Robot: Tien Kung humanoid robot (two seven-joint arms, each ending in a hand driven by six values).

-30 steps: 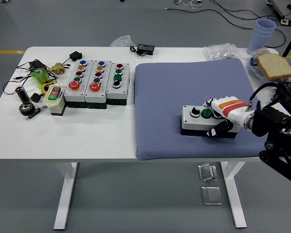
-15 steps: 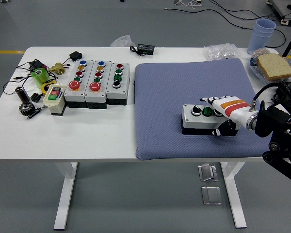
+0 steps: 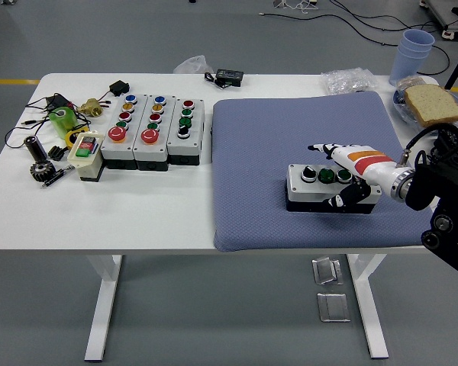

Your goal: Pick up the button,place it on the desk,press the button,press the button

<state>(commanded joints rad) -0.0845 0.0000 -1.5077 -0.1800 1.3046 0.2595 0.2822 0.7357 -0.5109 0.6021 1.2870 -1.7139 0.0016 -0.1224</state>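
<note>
1. Your button box (image 3: 320,186) sits flat on the blue-grey pad (image 3: 252,152), in its front right part, with its long axis running left to right across your view. You can see a black knob on the left of its top and two green buttons to the right of it.
2. Your right hand (image 3: 349,172) reaches in from the right, over the box's right end. The fingers are spread and extended above the top face and the thumb hangs down by the front edge. It grips nothing.
3. The buttons lie just below and to the right of the fingertips, so I judge that the coming press needs only a short drop.
4. Your left hand is out of view, so the right is the only hand near.
5. The other button boxes (image 3: 154,130) stand well apart on the white table (image 3: 137,213), to the left of the pad.
</note>
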